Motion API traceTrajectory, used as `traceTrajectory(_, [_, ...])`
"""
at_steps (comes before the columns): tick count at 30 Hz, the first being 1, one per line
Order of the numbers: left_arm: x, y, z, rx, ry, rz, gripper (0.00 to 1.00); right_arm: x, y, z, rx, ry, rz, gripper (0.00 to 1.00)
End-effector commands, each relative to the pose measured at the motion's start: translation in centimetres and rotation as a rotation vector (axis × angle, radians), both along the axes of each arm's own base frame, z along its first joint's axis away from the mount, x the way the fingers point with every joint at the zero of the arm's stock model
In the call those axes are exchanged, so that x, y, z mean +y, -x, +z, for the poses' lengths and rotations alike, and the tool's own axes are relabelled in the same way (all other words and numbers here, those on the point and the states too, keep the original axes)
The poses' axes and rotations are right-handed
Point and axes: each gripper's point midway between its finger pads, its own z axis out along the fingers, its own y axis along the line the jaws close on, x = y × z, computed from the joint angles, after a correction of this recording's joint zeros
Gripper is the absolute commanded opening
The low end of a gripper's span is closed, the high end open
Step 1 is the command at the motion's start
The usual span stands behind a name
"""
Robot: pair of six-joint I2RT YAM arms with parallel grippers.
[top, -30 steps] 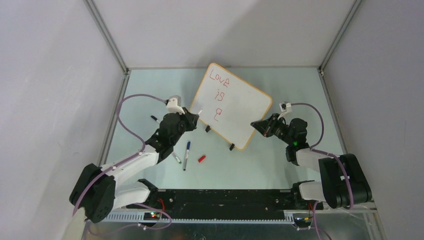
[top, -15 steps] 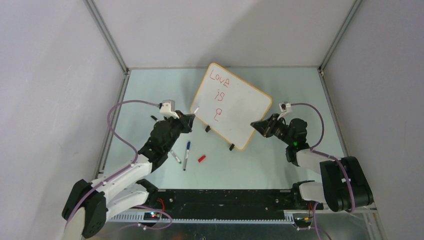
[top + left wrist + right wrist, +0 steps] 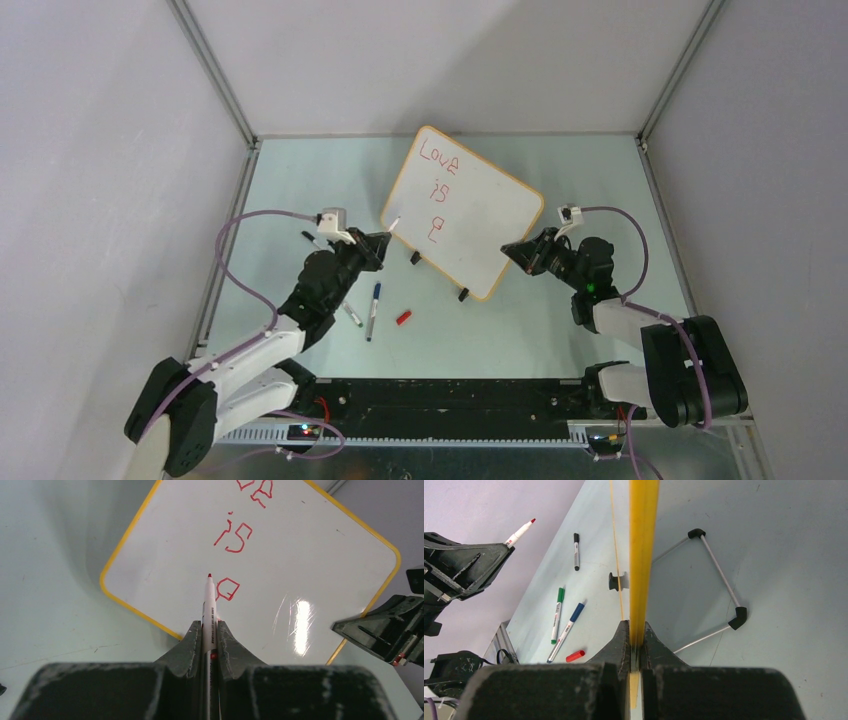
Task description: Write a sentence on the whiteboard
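The whiteboard (image 3: pixel 485 225) stands tilted on the table, with an orange-yellow frame. The sentence (image 3: pixel 437 188) in red reads "Love", "is" and one looped letter (image 3: pixel 227 588) on a third line. My left gripper (image 3: pixel 378 246) (image 3: pixel 206 627) is shut on a red-tipped white marker (image 3: pixel 208 602). The marker's tip (image 3: pixel 532 520) points at the board near the looped letter and hangs apart from the board's face. My right gripper (image 3: pixel 518 250) (image 3: pixel 637 627) is shut on the whiteboard's right edge (image 3: pixel 643 555), seen edge-on.
Loose on the table left of the board lie a blue marker (image 3: pixel 373 308), a green marker (image 3: pixel 557 615), a black marker (image 3: pixel 576 551) and a red cap (image 3: pixel 403 317). Two black clip feet (image 3: pixel 463 294) hold the board's lower edge. A wire stand (image 3: pixel 719 580) lies behind it.
My left arm has risen a little and shifted slightly, keeping the marker near the board. The right arm and the board have not moved.
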Motion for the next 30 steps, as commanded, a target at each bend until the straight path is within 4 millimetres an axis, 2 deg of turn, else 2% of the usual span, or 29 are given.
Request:
traceTrajectory(1, [-0.4,0.1,2.9,-0.100,0.060,-0.029,0.00,-0.5,-0.5,-0.2,-0.020,0.036,-0.032,0.00])
traceTrajectory(6, [-0.5,-0.6,2.3,-0.067,0.051,-0.011,0.00,-0.6,-0.6,0.0,-0.031,0.049,-0.039,0.00])
traceTrajectory(14, [-2.9,-1.7,1.3,0.026,0.078,-0.075,0.00,-0.8,-0.6,0.0,-0.039,0.064,-0.046,0.00])
traceTrajectory(20, [-5.8,-1.1,0.6,0.032,0.021,-0.231,0.00,-1.0,-0.6,0.2,-0.034,0.070,-0.050,0.00])
traceTrajectory(30, [-7.0,-0.4,-0.3,0.009,-0.045,-0.317,0.00,-0.5,-0.6,-0.3,-0.029,0.077,-0.037,0.00])
